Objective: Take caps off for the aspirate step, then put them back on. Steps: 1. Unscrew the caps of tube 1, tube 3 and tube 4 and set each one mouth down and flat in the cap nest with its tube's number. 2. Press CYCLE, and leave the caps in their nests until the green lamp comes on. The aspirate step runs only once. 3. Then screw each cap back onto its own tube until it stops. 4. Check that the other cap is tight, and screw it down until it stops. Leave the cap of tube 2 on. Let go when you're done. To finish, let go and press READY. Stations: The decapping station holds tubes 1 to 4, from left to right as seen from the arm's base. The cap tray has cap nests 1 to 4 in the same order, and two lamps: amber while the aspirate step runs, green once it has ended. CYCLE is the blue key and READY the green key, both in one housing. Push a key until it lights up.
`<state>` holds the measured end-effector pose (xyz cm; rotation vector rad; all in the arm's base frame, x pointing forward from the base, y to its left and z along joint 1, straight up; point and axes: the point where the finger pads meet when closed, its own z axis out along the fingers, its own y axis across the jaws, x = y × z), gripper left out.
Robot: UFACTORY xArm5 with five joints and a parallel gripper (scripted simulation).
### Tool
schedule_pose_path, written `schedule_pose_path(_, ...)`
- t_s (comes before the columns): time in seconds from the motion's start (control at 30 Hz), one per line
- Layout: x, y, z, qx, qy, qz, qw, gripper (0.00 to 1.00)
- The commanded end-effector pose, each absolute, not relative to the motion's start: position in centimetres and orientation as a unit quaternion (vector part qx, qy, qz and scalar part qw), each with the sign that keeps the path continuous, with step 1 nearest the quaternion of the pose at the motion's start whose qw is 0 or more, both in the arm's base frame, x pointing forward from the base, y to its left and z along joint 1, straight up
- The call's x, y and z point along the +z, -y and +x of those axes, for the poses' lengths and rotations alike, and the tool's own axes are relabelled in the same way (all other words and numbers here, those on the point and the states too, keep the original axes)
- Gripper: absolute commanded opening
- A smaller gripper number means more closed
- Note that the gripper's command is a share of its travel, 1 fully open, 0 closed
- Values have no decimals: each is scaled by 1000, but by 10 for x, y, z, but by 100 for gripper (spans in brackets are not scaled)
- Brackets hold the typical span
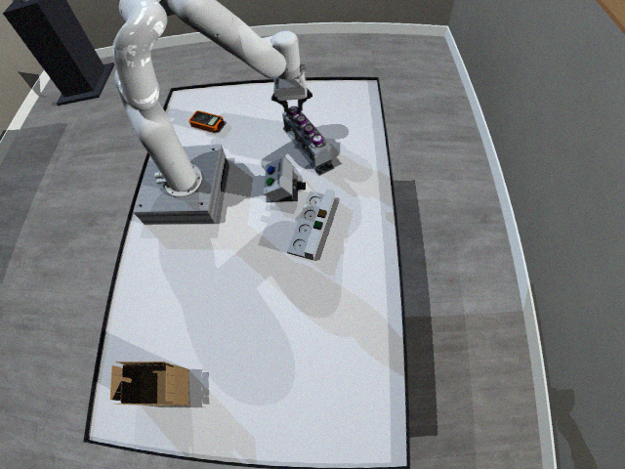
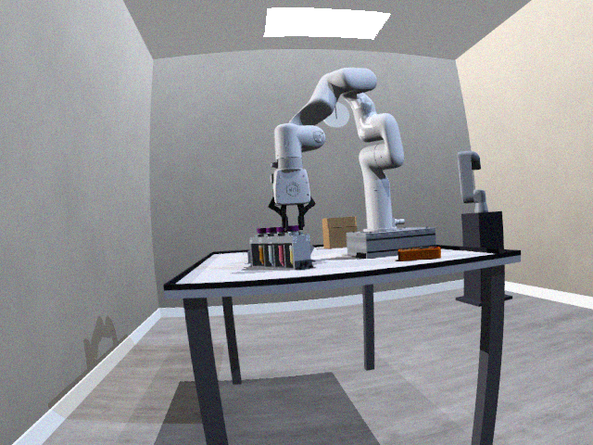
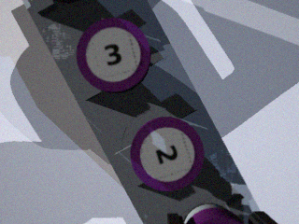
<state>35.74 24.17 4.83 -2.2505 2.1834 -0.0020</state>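
The decapping station (image 1: 308,136) holds four tubes with purple caps, all on. My gripper (image 1: 293,107) stands upright over the end of the row nearest the table's far edge and is open around the cap of tube 1 (image 3: 212,216), which shows only as a purple rim at the bottom of the wrist view. Caps 2 (image 3: 166,154) and 3 (image 3: 113,55) sit on their tubes beside it. In the side view the gripper (image 2: 291,224) reaches down onto the station (image 2: 280,251). The cap tray (image 1: 312,224) has four empty nests; its amber lamp (image 1: 321,213) and green lamp (image 1: 317,225) look dark.
The key housing (image 1: 278,180) with the blue key (image 1: 270,169) and green key (image 1: 270,181) stands between the station and the tray. An orange device (image 1: 206,120) lies near the arm base (image 1: 179,184). An open cardboard box (image 1: 150,383) sits at the near left corner.
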Motion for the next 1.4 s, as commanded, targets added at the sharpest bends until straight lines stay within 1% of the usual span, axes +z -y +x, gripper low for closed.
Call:
schedule_pose_path(0.0, 50, -242, 358, 0, -621, -784, 5, 0)
schedule_pose_path(0.4, 50, -242, 358, -1, -396, -918, 5, 0)
schedule_pose_path(0.5, 50, -242, 358, -2, -340, -940, 5, 0)
schedule_pose_path(0.57, 50, -242, 358, -2, -340, -940, 5, 0)
schedule_pose_path(0.87, 50, -242, 358, -3, -143, -990, 4, 0)
schedule_pose_path(1.23, 50, -242, 358, -3, -138, -990, 4, 0)
schedule_pose_path(1.27, 50, -242, 358, -3, -138, -990, 4, 46)
schedule_pose_path(1.37, 50, -242, 358, -3, -138, -990, 4, 46)
